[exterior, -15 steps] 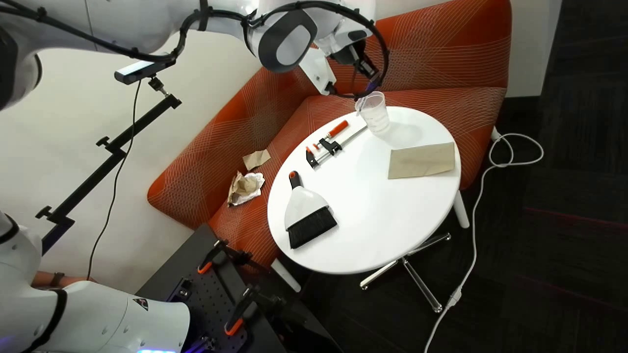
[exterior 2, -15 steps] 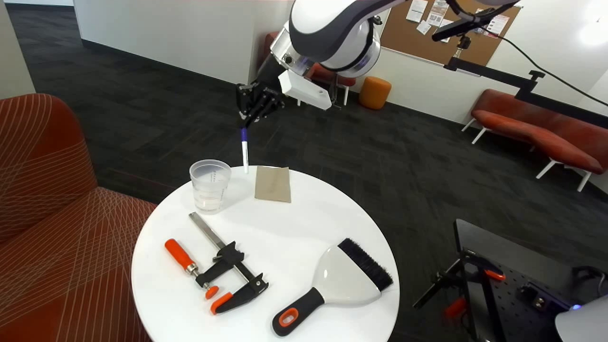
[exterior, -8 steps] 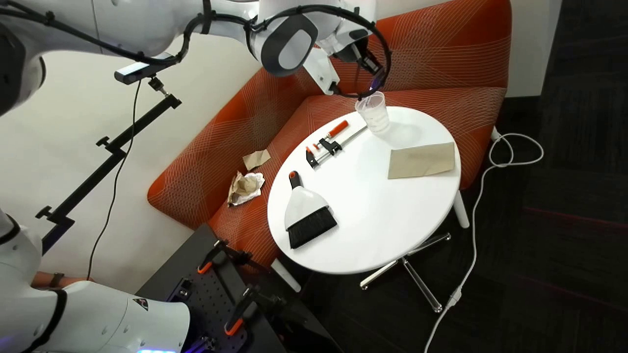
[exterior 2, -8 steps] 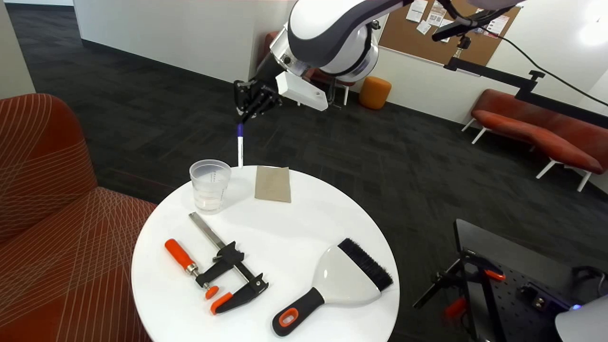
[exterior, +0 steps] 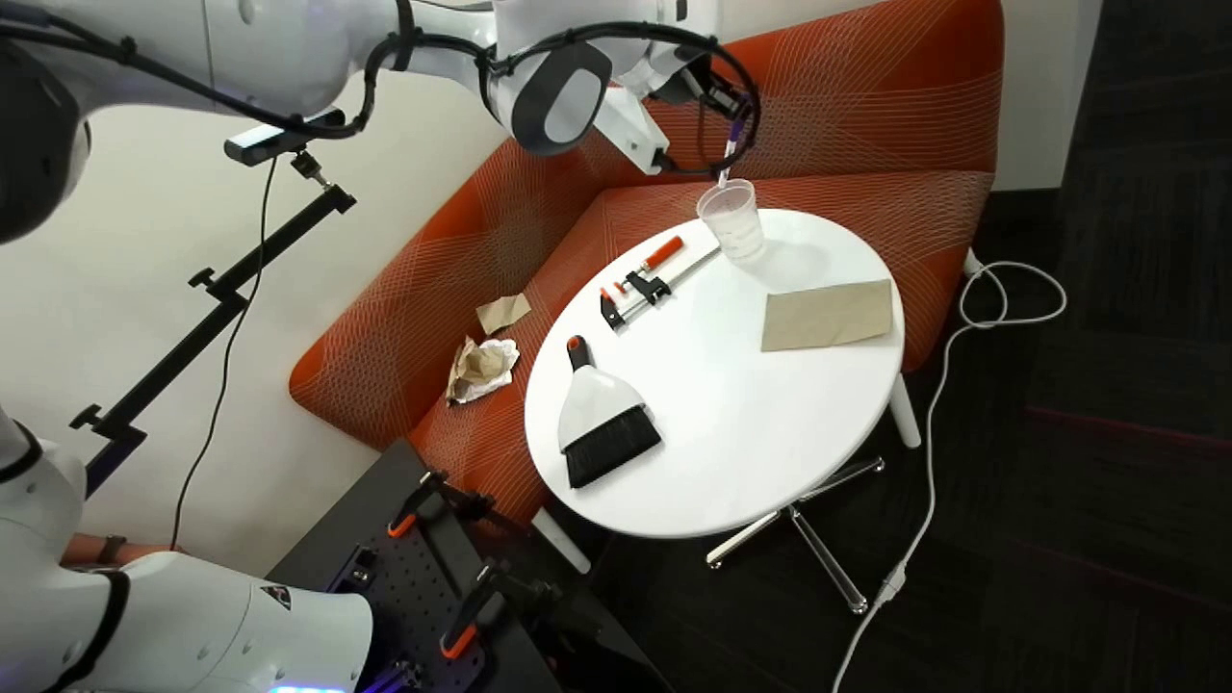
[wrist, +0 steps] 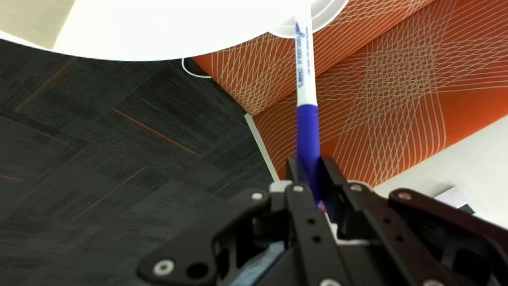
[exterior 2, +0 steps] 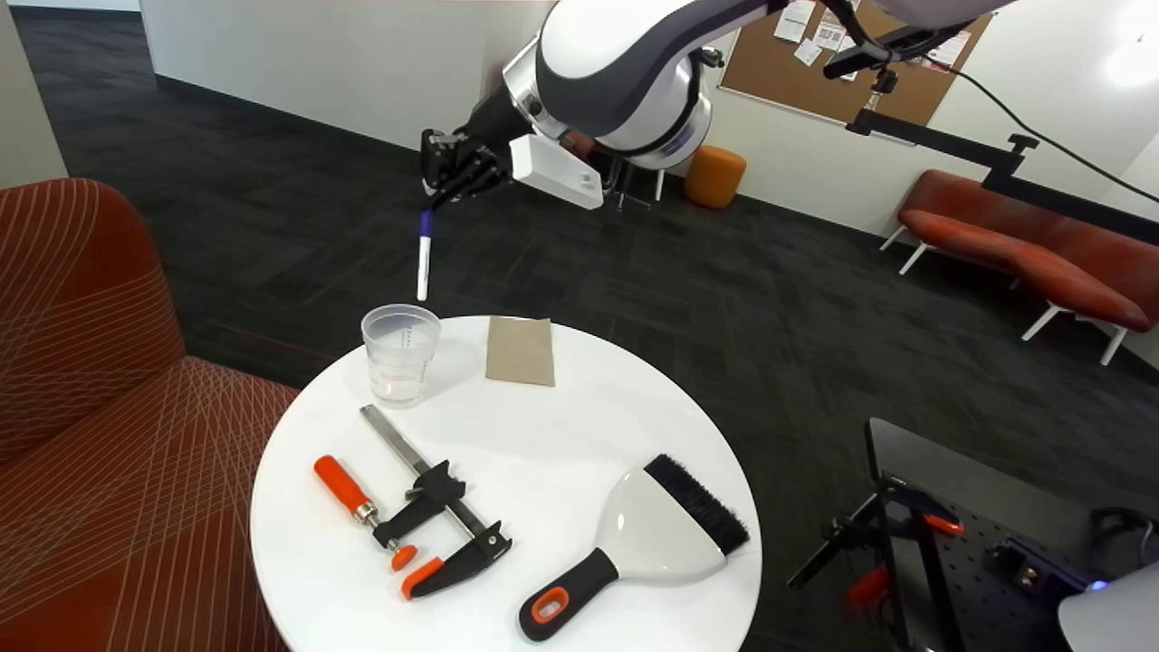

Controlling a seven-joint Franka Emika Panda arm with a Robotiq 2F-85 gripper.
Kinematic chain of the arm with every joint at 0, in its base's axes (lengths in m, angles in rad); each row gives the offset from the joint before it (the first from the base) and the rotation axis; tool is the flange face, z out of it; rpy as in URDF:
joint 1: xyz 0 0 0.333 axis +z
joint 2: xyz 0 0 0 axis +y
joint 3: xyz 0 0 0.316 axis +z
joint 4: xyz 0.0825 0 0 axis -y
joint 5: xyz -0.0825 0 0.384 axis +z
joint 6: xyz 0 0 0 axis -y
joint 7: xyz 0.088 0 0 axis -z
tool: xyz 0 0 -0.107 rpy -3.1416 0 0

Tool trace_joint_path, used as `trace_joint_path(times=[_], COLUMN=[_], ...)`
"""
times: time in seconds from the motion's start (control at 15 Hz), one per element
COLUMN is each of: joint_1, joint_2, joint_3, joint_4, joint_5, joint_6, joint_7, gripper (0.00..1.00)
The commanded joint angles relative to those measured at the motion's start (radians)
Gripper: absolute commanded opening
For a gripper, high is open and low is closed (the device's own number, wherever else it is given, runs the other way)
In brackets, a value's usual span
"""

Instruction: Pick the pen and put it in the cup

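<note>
1. Wrist view: the tool point(wrist: 310, 169) pinches a blue-and-white BIC pen point(wrist: 306, 75) by its blue end, one finger to each side. The white end points to 12 o'clock and crosses in front of a clear plastic cup point(wrist: 328, 16), partly seen toward 1 o'clock.
2. The cup stands upright on the round white table point(exterior: 760, 423), wide mouth upward. Measuring marks point(exterior 2: 407, 339) show on its wall in an exterior view. Its lower part looks paler; I cannot tell whether that is liquid or the plastic itself.
3. The pen is above the cup and outside it. In an exterior view its lower end point(exterior 2: 423, 290) hangs just above the rim, at 1 o'clock from the mouth. In an exterior view its lower end point(exterior: 723, 179) overlaps the rim along the line of sight, so I cannot tell whether it is over the mouth.
4. Around the table, taken as a dial in an exterior view, the cup point(exterior: 737, 231) sits between 12 and 1 o'clock, a sheet of brown paper point(exterior: 828, 318) at 2, a bar clamp point(exterior: 653, 289) with a red-orange handle at 11.
5. At 8 lies a dustpan-shaped sweeper point(exterior: 602, 399), black bristles along its wide edge; I cannot tell whether it is one piece or two nested.
6. At 9 o'clock, off the table, crumpled brown paper point(exterior: 476, 366) rests on the sofa point(exterior: 866, 212); its inside cannot be made out.
</note>
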Motion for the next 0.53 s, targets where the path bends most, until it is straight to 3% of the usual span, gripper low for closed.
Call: trace_joint_path(times=[0.0, 0.47], joint_1=[-0.037, -0.032], joint_2=[0.015, 0.076], joint_3=[0.064, 0.082], joint_4=[-0.013, -0.02], joint_5=[-0.025, -0.127], joint_6=[0.071, 0.182], joint_7=[-0.07, -0.08], gripper=[0.04, 0.04])
